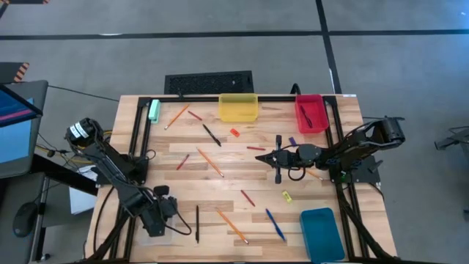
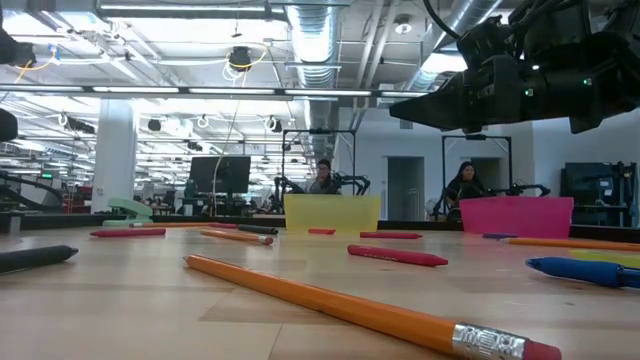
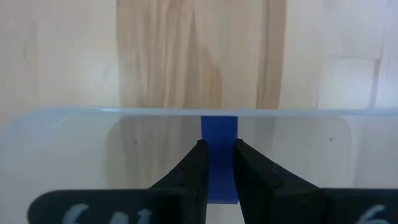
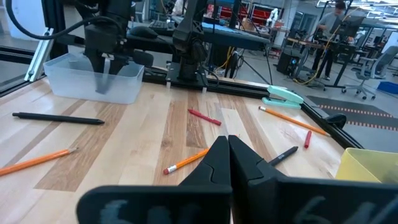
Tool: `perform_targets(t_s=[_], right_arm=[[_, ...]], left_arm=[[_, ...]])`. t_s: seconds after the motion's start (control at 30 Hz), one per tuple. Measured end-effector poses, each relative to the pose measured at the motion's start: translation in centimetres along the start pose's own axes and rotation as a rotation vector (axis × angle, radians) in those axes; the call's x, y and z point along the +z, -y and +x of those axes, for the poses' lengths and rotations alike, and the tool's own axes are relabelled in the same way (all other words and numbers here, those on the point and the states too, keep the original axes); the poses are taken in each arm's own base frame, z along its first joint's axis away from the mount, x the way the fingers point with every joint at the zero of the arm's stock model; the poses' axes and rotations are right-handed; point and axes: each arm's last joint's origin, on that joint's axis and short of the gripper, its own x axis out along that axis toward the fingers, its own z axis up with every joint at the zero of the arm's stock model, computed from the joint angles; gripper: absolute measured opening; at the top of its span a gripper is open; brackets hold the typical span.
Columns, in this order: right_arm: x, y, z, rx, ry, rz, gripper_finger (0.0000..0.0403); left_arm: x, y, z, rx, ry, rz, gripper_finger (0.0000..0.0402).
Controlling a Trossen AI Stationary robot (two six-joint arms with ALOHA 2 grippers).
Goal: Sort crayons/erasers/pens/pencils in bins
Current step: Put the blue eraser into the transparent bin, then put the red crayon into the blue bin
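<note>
While our left gripper pinches the blue eraser inside the clear bin at the tabletop's near-left corner, we judge it light, rubbery and grippy, best held across its flat faces. Our right gripper, jaws closed and empty, hovers mid-table.

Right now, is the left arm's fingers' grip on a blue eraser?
Yes: the left gripper's fingers pinch a blue eraser over the clear bin.

Your left gripper points down at the near-left corner, fingers clamped on something blue; your right gripper hovers mid-table, fingers pressed together.
</note>
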Motion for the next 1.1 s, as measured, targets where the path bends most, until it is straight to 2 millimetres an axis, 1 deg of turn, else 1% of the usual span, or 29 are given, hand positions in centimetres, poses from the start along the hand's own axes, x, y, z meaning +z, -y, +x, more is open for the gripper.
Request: perform_targets(t_s=[0.13, 0.4, 0.5, 0.6, 0.77, 0.9, 1.0, 1.1], right_arm=[[0.0, 0.0, 0.0, 0.0, -0.002, 0.0, 0.0002], [0.0, 0.0, 0.0, 0.001, -0.004, -0.001, 0.0002], [0.0, 0.0, 0.0, 0.001, -0.004, -0.001, 0.0002], [0.0, 0.0, 0.0, 0.001, -0.004, -0.001, 0.0002], [0.0, 0.0, 0.0, 0.001, -0.004, -0.001, 0.0002], [0.0, 0.0, 0.0, 0.001, -0.004, -0.001, 0.0002], [0.0, 0.0, 0.0, 0.001, -0.005, -0.001, 0.0002], [0.0, 0.0, 0.0, 0.001, -0.004, -0.001, 0.0002]], left_arm=[[0.1, -0.2, 0.0, 0.009, -0.006, -0.014, 0.0064], [-0.1, -0.3, -0.1, -0.011, -0.091, -0.042, 0.0121], [0.1, -0.1, -0.9, 0.019, -0.116, -0.032, 0.0133], [0.7, 0.3, -2.2, 0.057, -0.123, -0.001, 0.0136], [2.2, 1.5, -5.1, 0.084, -0.086, 0.069, 0.0118], [3.3, 2.1, -7.4, 0.101, 0.033, 0.115, 0.0084], [3.7, 2.0, -8.8, 0.106, 0.146, 0.16, 0.0054], [3.8, 1.4, -10.0, 0.133, 0.263, 0.181, 0.0025]])
